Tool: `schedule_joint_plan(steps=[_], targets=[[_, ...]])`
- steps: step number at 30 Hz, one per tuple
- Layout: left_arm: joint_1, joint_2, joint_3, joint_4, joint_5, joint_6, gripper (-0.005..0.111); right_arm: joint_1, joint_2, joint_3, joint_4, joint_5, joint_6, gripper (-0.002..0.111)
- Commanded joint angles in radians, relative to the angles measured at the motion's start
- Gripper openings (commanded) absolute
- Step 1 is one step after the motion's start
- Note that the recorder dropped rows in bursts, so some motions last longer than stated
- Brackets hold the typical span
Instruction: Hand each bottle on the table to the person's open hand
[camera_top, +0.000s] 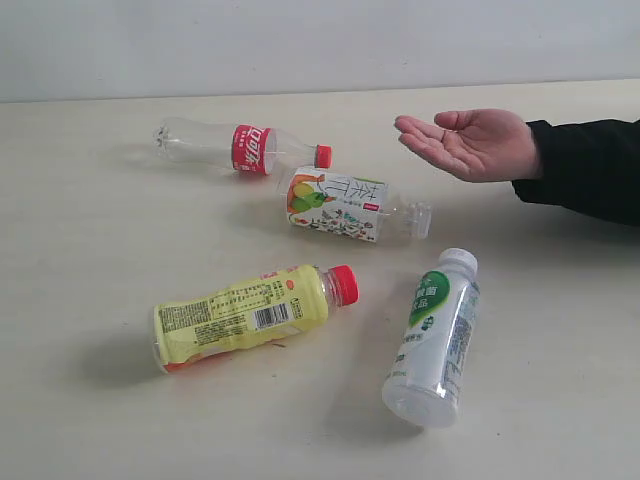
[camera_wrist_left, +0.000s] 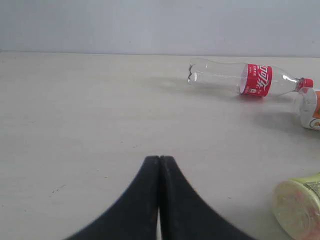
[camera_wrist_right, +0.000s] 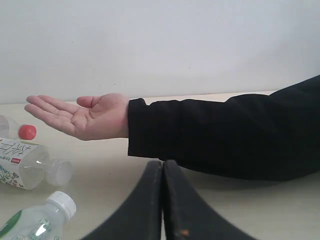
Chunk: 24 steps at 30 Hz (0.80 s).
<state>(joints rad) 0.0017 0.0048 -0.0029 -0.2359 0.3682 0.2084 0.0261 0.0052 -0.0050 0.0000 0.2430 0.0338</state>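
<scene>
free: pale beige counter (camera_top: 80, 220) bare on left | mid blocked: clear red-label plastic bottle (camera_top: 235, 147) just beside clear fruit-label bottle (camera_top: 340, 205) | lane between lying yellow-labelled red-cap bottle (camera_top: 245, 315) and white green-label bottle (camera_top: 435, 340) | right rear blocked: person's bare open hand (camera_top: 475, 143), black sleeve (camera_top: 590, 170)

I count four bottles on the one worktop (camera_top: 90, 240): one red-label bottle (camera_top: 240, 148), one fruit-label bottle (camera_top: 340, 207), one yellow bottle (camera_top: 245, 315) and one white bottle (camera_top: 437, 335) (two of the four are red-capped). There is one person's open hand (camera_top: 470, 143). There are two black robot hands: the left hand (camera_wrist_left: 159, 159) and the right hand (camera_wrist_right: 163, 163).
</scene>
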Motion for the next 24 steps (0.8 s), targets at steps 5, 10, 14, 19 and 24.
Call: schedule_joint_plan(steps=[5, 10, 14, 19, 24], targets=[[-0.005, -0.005, 0.003, -0.002, -0.007, 0.0, 0.0, -0.003, -0.005, 0.005, -0.007, -0.005, -0.007, 0.0], [-0.005, -0.005, 0.003, -0.002, -0.007, 0.0, 0.0, 0.009, -0.005, 0.005, -0.007, -0.005, -0.005, 0.0], [-0.005, -0.005, 0.003, -0.002, -0.007, 0.0, 0.0, 0.03, -0.005, 0.005, -0.007, -0.005, -0.005, 0.0], [-0.005, -0.005, 0.003, -0.002, -0.007, 0.0, 0.0, 0.032, -0.005, 0.005, -0.007, -0.005, -0.005, 0.0], [-0.005, -0.005, 0.003, 0.0, -0.007, 0.0, 0.0, 0.032, -0.005, 0.005, -0.007, -0.005, -0.005, 0.0]])
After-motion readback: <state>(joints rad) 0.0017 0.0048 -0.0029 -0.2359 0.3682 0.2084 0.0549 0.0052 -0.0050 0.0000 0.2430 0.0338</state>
